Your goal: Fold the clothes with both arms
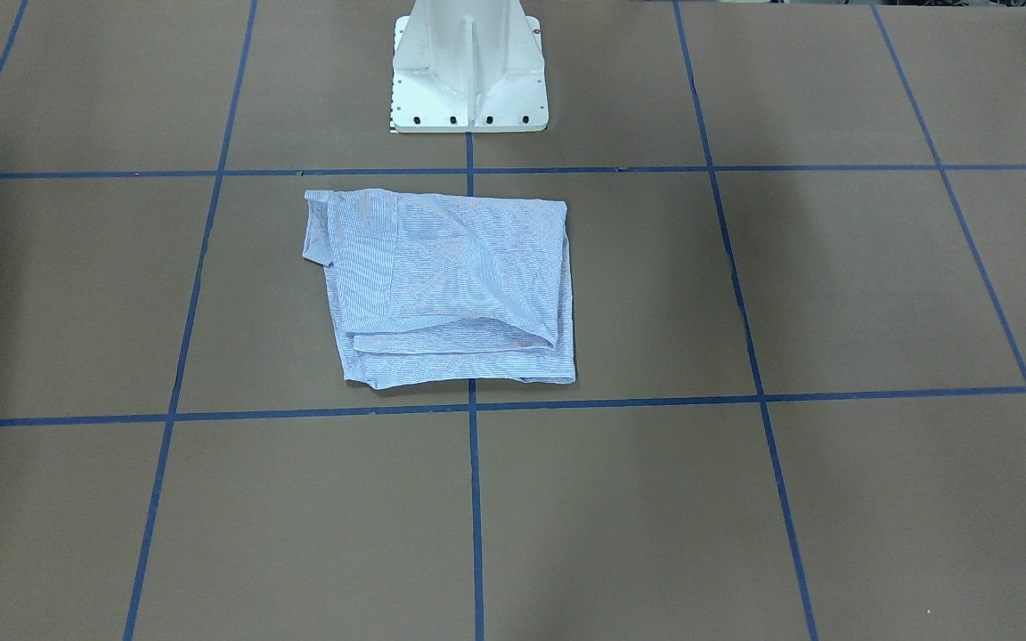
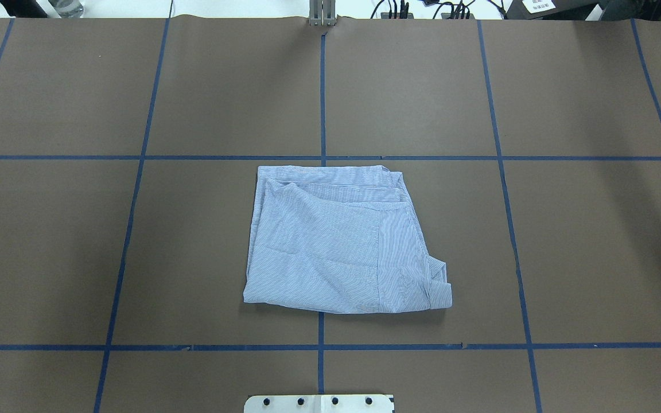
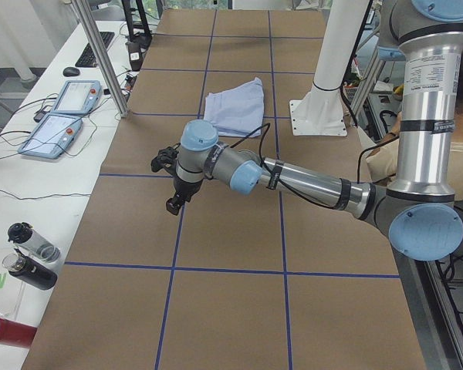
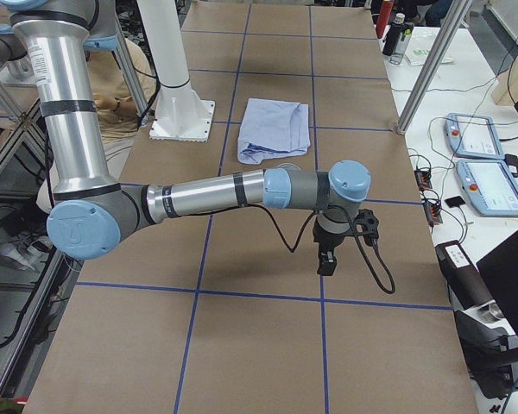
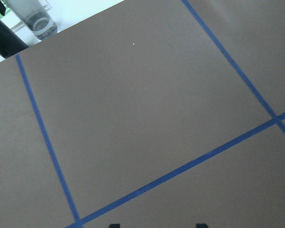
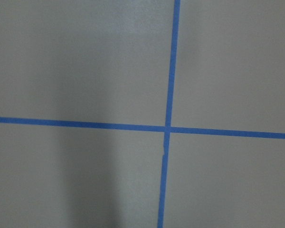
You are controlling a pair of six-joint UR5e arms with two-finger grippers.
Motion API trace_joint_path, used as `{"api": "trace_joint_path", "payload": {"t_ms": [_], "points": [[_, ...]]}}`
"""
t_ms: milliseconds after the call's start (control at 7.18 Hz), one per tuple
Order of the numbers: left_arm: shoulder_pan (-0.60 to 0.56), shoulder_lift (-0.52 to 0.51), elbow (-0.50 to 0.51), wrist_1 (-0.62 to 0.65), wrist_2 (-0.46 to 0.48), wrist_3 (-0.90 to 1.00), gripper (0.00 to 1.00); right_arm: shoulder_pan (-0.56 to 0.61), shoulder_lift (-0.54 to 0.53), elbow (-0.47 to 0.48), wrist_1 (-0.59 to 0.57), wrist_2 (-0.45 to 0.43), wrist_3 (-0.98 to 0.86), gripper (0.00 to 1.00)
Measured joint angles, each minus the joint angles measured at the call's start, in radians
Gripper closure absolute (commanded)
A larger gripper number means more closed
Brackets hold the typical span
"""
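The light blue striped shirt lies folded into a rough rectangle in the table's middle, in front of the white pedestal; it also shows in the overhead view and both side views. Neither arm touches it. My left gripper hangs over bare table far to the shirt's left; in the left wrist view its two fingertips stand wide apart and empty. My right gripper hangs over bare table far to the shirt's right. It is open.
The brown table carries a blue tape grid. The white pedestal base stands behind the shirt. Teach pendants and bottles lie on the side bench. A person sits behind the pedestal.
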Motion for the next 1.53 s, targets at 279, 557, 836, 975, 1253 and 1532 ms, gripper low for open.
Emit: {"api": "trace_joint_path", "payload": {"t_ms": [279,557,836,975,1253,1532], "points": [[-0.013,0.025,-0.004,0.015,-0.053,0.011,0.01,0.022,-0.038,0.023,-0.027,0.021,-0.048,0.0],[-0.014,0.039,-0.018,0.013,-0.091,0.006,0.01,0.025,-0.054,0.033,-0.026,0.047,-0.046,0.0],[-0.017,0.046,-0.03,0.011,-0.102,0.007,0.01,0.024,-0.057,0.054,-0.025,0.051,-0.053,0.0],[-0.02,0.06,-0.049,0.008,-0.102,0.012,0.01,0.024,-0.068,0.079,-0.025,0.049,-0.055,0.0],[-0.026,0.097,-0.104,-0.002,-0.103,0.013,0.01,0.024,-0.077,0.107,-0.025,0.056,-0.045,0.0],[-0.027,0.108,-0.125,0.0,-0.103,0.006,0.01,0.024,-0.081,0.115,-0.025,0.069,-0.041,0.0]]}}
